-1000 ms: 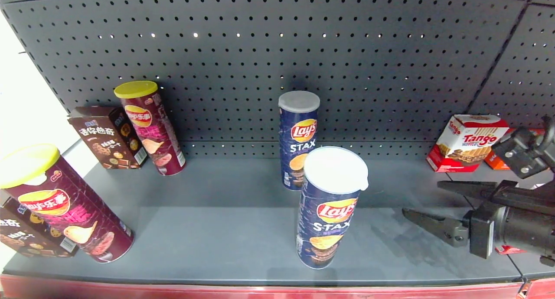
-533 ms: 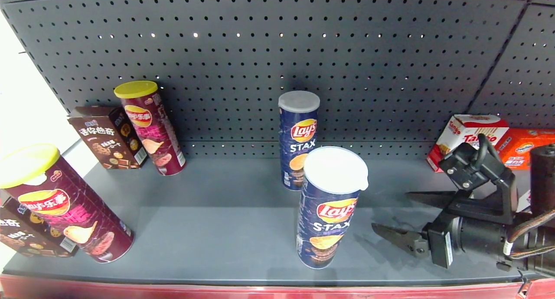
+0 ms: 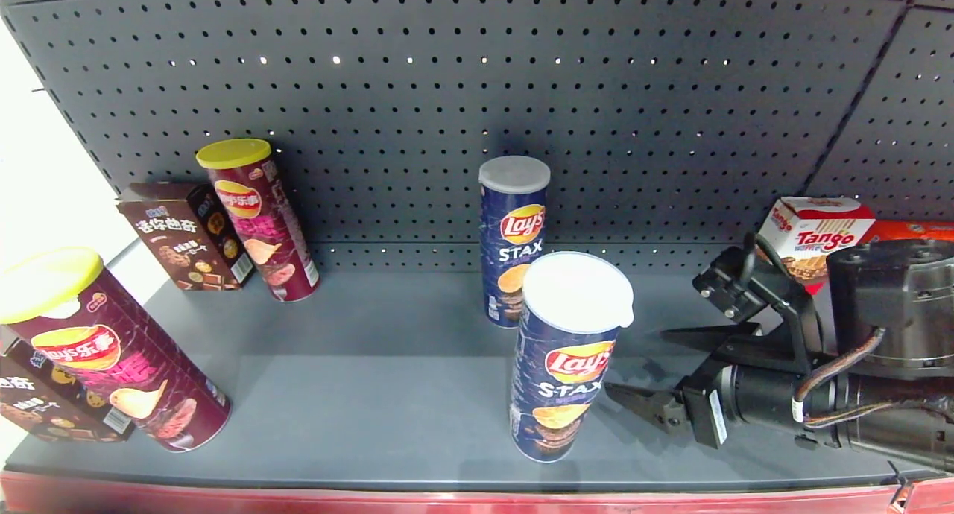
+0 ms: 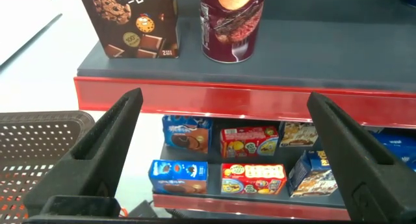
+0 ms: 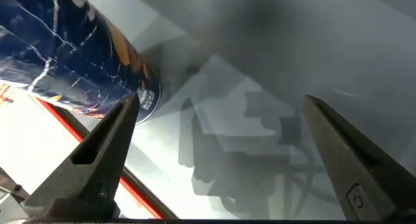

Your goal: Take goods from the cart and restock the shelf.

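Can (image 3: 566, 357) stands upright nr front edge of shelf (image 3: 373, 395); right gripper (image 3: 635, 363), jaws spread open, is held just beside it. If one finger is driven into its side, can may be tipped or shoved off the edge.

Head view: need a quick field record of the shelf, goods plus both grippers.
shelf: grey, pegboard back
blue cans: front blue can and rear blue can, both upright, mid-shelf
maroon cans: front maroon can and rear maroon can, left side
brown boxes: front brown box and rear brown box, one beside each maroon can
wafer box: far right, at the back
right gripper: open, low over the shelf, right of the front blue can, nothing between its fingers
left gripper: open, empty, facing the shelf's red front edge
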You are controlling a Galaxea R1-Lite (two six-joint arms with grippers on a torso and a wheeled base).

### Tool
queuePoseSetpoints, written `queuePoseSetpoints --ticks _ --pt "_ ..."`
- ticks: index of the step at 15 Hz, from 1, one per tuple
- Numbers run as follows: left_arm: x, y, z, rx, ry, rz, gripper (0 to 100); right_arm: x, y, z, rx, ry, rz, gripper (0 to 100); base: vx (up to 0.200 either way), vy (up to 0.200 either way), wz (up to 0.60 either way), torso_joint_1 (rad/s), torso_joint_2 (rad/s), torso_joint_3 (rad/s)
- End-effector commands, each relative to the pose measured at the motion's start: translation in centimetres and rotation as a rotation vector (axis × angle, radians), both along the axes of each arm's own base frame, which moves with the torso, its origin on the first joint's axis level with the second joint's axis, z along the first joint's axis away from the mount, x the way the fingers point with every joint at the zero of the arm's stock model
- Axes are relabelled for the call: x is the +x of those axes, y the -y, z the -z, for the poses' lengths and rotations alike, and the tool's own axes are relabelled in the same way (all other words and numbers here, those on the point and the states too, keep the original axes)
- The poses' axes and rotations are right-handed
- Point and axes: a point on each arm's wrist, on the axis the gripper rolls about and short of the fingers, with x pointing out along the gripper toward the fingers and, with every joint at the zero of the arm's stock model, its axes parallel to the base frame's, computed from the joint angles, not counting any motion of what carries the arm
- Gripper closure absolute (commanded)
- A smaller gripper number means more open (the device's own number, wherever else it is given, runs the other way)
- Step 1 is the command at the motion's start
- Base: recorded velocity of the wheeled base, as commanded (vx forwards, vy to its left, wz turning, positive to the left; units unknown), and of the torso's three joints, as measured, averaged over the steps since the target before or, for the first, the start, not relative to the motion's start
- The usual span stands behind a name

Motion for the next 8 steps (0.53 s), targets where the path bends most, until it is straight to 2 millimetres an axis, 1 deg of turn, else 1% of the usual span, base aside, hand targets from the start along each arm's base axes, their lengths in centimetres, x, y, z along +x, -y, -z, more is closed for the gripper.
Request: queuePoseSetpoints --ticks 1,4,8 --pt "0.0 0.0 0.0 -0.001 -0.001 -0.001 0 0.1 -0.5 0.3 -0.008 -0.011 -0.014 0 0.000 0.000 0.00 0.000 0.00 0.000" --pt "0.0 0.0 0.0 -0.001 -0.001 -0.001 0 0.2 -0.8 0.5 -0.012 -0.016 -0.021 0 0.000 0.000 0.00 0.000 0.00 0.000" --pt "0.0 0.0 0.0 -0.001 -0.001 -0.001 0 0.5 -1.7 0.7 -0.019 -0.022 -0.042 0 0.000 0.000 0.00 0.000 0.00 0.000"
